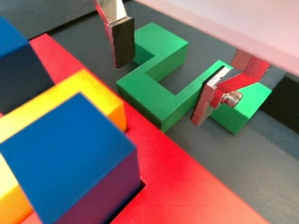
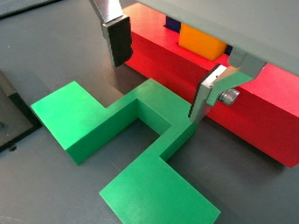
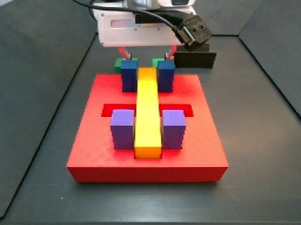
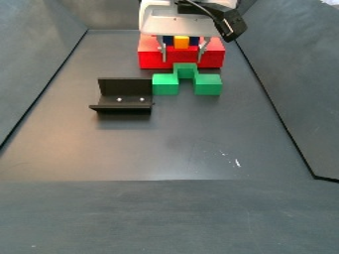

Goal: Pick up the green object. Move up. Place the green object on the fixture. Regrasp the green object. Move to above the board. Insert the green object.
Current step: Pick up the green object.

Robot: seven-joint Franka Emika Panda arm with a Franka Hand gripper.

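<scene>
Viewing wrist: jaws [image 2: 158,74] spread wide, empty, straddling the green object's [image 2: 128,140] centre cube beside the board [image 2: 251,109].
Side: green object [image 4: 185,80] on dark worktop [image 4: 199,139]; fixture [image 4: 123,97] close beside it.
Board: carries yellow bar [image 3: 147,105], blue and purple blocks.

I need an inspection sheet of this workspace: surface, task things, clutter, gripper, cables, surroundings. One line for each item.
Surface: dark floor, a few pale specks.
Green object: on the floor beside the board, not lifted.
Fixture: on the floor, close beside the green object, nothing on it.
Board load: yellow bar, blue blocks, purple blocks.
Clutter: nothing seen.
Gripper: open, fingers on either side of the green object's centre, not gripping.
Cables: black cable at the wrist.
Surroundings: dark walls.
</scene>
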